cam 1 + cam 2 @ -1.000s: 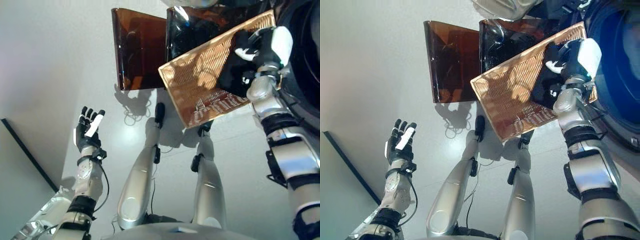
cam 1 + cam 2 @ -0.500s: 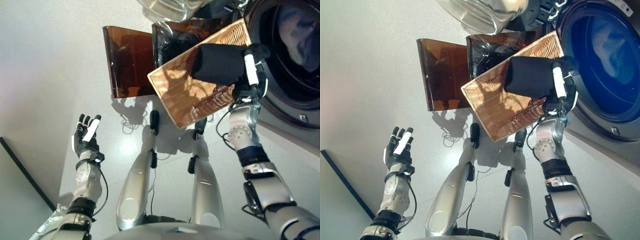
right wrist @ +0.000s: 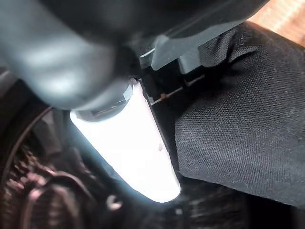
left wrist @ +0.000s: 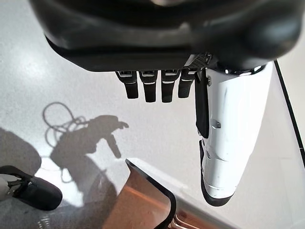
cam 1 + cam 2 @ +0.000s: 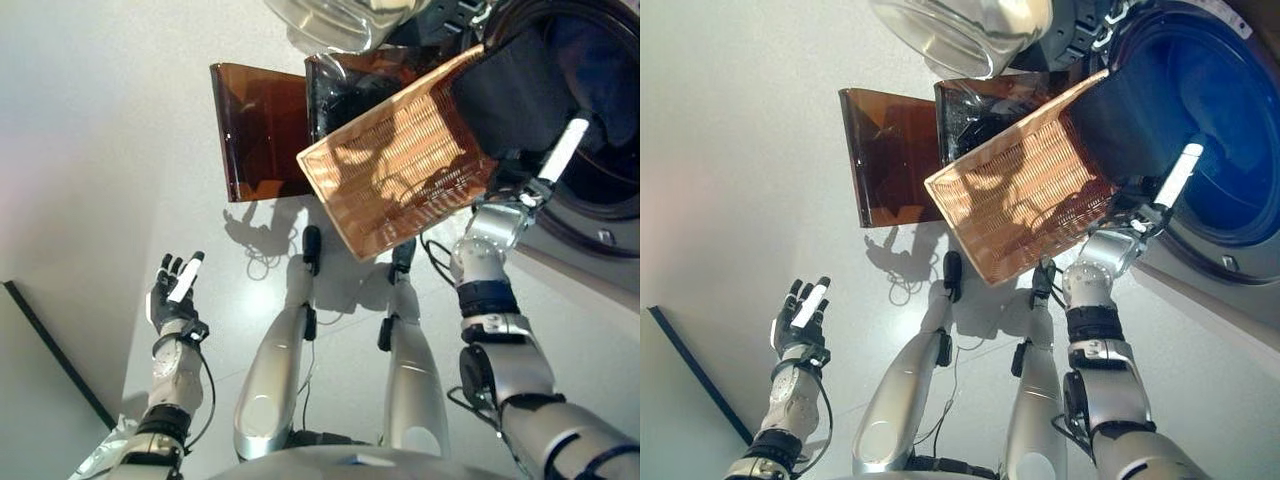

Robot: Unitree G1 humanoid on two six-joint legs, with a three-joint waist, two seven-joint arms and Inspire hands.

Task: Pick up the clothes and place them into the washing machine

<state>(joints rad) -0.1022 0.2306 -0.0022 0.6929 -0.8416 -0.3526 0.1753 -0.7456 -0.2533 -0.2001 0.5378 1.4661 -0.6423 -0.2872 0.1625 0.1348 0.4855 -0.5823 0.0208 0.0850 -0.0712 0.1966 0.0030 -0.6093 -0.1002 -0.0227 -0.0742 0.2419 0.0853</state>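
A glossy pale grey floor [image 5: 120, 130] is seen, brightly lit. Two brown translucent bins [image 5: 262, 130] are stood side by side on it. A dark strip [image 5: 55, 355] is run along one edge.

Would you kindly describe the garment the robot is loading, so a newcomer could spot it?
Find the round washing machine opening at upper right. At its mouth, beside the tan wicker basket, the right hand holds a black cloth: soft and dark, unlike the woven basket.

The floor [image 5: 120, 150], wicker basket [image 5: 400, 180] and washing machine [image 5: 1230, 130] are seen from above by both head views. Each wrist view is taken close along its own hand.
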